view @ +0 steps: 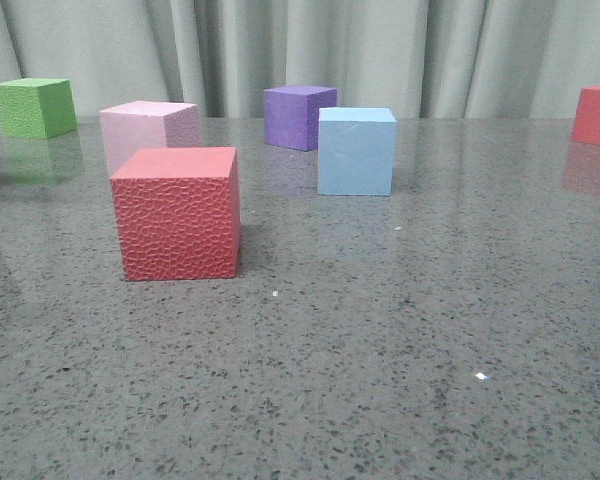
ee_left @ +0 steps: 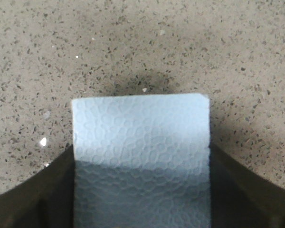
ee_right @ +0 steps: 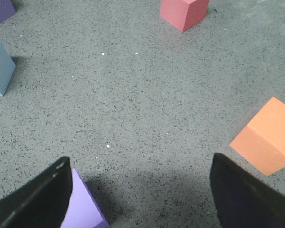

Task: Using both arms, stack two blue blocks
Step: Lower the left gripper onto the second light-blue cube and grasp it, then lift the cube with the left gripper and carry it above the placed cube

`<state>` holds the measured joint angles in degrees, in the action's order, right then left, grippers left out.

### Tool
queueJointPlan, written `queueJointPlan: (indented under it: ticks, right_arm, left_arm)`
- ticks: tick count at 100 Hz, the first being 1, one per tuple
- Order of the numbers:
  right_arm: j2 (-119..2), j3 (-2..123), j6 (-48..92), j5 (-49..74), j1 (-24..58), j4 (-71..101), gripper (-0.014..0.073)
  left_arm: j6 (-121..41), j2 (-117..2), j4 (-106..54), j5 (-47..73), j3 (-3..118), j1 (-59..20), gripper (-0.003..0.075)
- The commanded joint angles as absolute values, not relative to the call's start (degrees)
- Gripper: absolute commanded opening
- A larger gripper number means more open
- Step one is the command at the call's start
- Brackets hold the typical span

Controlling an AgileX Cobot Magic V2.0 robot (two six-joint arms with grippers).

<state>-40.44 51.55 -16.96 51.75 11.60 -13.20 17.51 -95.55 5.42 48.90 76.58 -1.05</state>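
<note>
One blue block is seen upright at upper centre of the front view, one flat face turned to the camera, just right of the purple cube; being a cube, no long axis is shown. The second block is gripped between the closed-in fingers of the left gripper above the table. The right gripper is spread wide, holding nothing.

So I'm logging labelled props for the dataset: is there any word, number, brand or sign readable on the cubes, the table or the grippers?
None: no text, number or logo shows in any view.
The blue block on the table and the blue block between the left gripper's fingers have blank faces; so do the other cubes.
</note>
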Motion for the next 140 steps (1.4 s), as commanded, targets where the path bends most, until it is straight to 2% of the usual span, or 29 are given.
queueJointPlan:
  ticks: [1, 30, 48, 74, 140]
  right_arm:
    - [-40.3, 52.9, -16.6, 48.3, 11.3, -14.8, 0.0592]
    - [-40.3, 52.9, -16.6, 48.3, 11.3, -14.8, 0.0592]
    - [-40.3, 52.9, -16.6, 48.3, 11.3, -14.8, 0.0592]
    - [-40.3, 52.9, -16.6, 48.3, 11.3, -14.8, 0.0592]
    - [-40.3, 52.9, -16.7, 48.3, 11.3, -14.1, 0.0592]
  left_arm:
    - [16.9, -92.3, 5.8, 48.2, 79.0, -1.4, 0.0293]
    - [14.6, -88.9, 5.8, 53.5, 85.3, -4.7, 0.0293]
    - [13.6, -88.4, 5.8, 57.3, 91.5, -11.0, 0.0293]
    - [14.0, -88.8, 5.3, 54.7, 96.7, -20.9, 0.0293]
    - [23.3, -102.9, 3.5, 53.0, 111.2, -34.1, 0.0293]
